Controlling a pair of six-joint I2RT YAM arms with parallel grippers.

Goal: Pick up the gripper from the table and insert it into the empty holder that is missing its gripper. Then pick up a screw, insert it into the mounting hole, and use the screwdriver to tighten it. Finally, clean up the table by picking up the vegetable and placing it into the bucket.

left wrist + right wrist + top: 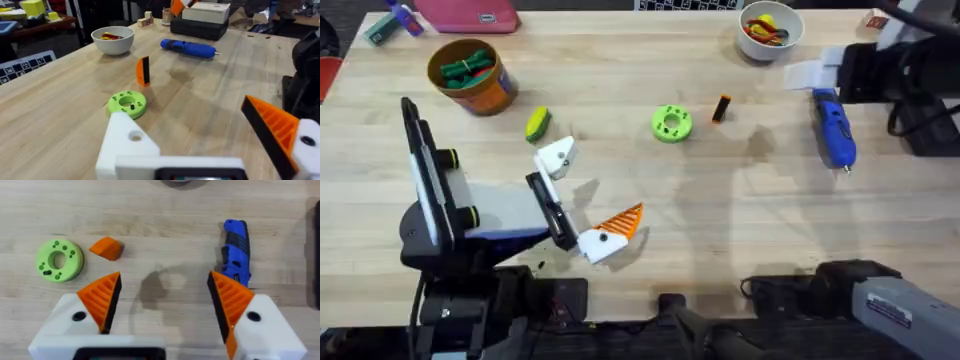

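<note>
On wood-grain table [740, 220] | round lime holder [671, 123] | cylindrical blue screwdriver [835, 131]

Bare table [750, 200] — beside holder [671, 123]

My overhead camera is looking down and forward across the tabletop [740, 210]. My left wrist camera is sitting low, facing right across it. My right wrist camera is looking straight down, close. All are sharing the holder [671, 123] and screwdriver [835, 130].
</note>
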